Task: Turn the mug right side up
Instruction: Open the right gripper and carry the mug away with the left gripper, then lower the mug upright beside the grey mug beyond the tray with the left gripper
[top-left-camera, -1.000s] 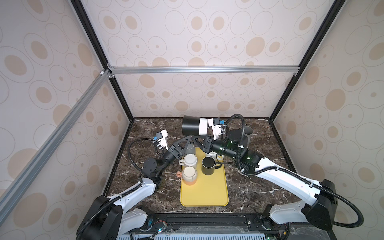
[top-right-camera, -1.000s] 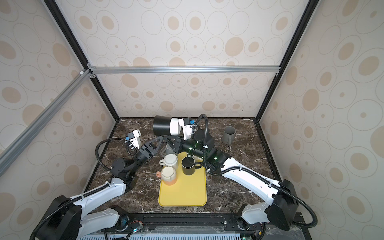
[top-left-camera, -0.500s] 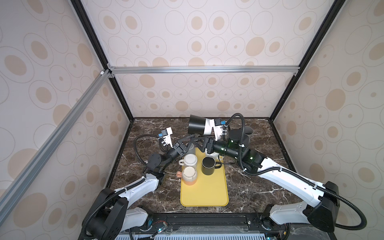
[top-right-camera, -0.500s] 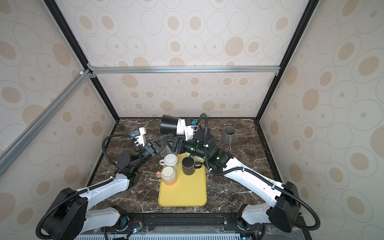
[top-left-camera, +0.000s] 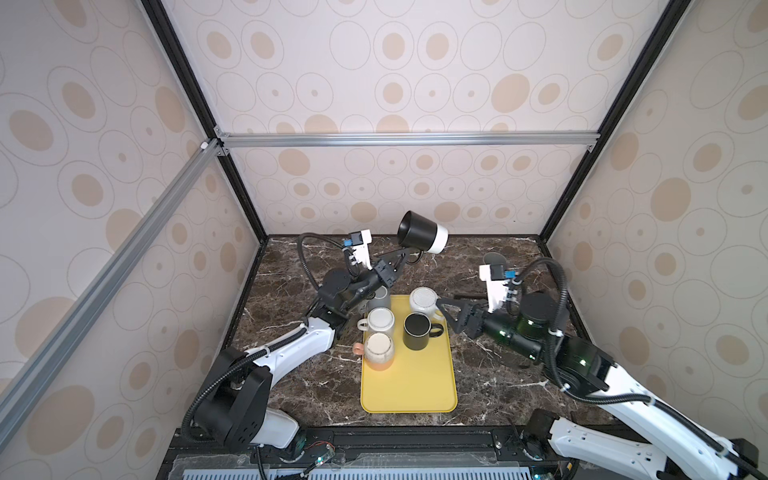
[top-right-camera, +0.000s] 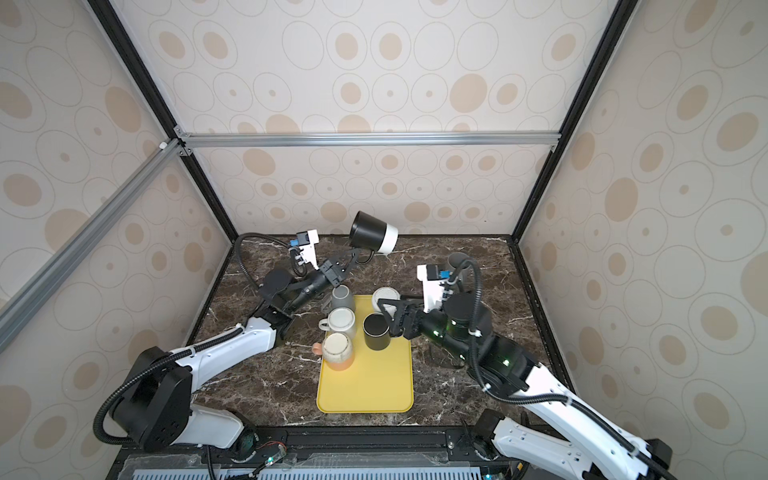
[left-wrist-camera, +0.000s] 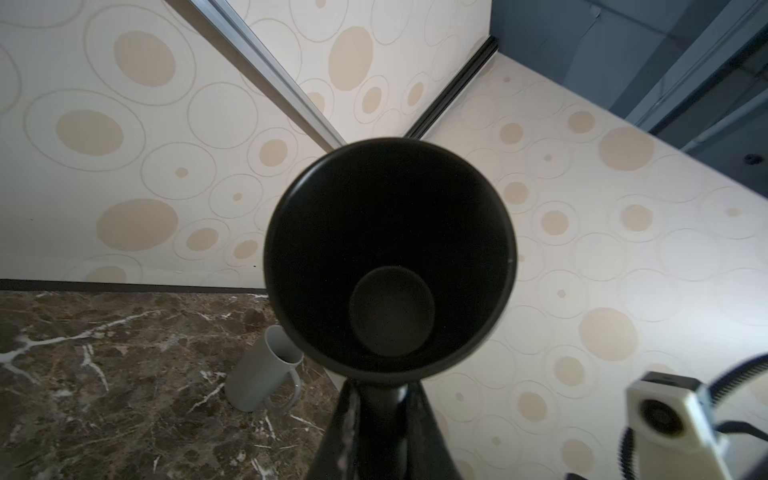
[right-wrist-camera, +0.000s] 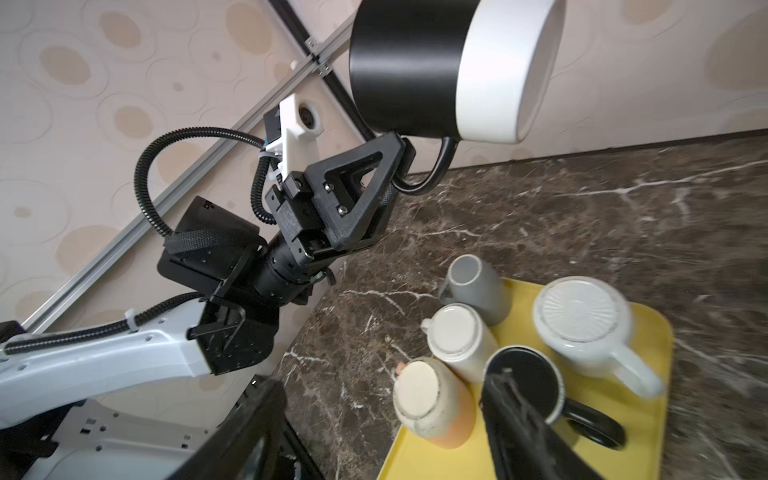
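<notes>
**Left gripper holds the mug in the air by its handle**

Left gripper (top-left-camera: 406, 254) is clamped on the handle (right-wrist-camera: 434, 176) of the mug (top-left-camera: 422, 237), its jaws pressed together on the thin black loop. Its arm comes up from the near left with the elbow bent. The wrist angles up toward the back wall, so the mug sits above the fingertips, well clear of the table (top-left-camera: 291, 299). The mug lies on its side, with its black mouth turned left toward this gripper's own camera and its white base turned right. In the left wrist view the dark inside fills the middle.

Below and to the right of that gripper lies one yellow tray (top-left-camera: 409, 386). Five mugs crowd its far end:
- a grey mug (top-left-camera: 380, 296) at the corner nearest the gripper
- a white mug (top-left-camera: 380, 320)
- a beige mug (top-left-camera: 378, 349)
- a black mug (top-left-camera: 417, 330)
- a ribbed mug (top-left-camera: 423, 300)

The white, beige and ribbed mugs stand base up.

Right gripper (top-left-camera: 448, 300) reaches in high from the right, its arm stretched almost level over the table. Its jaws are apart and hold nothing. The fingertips are in the air, well above the mugs on the tray.

Behind this gripper's wrist a tall mug (left-wrist-camera: 262, 370), also grey, stands on the table near the back wall. That makes seven mugs, one tray and two arms.
</notes>
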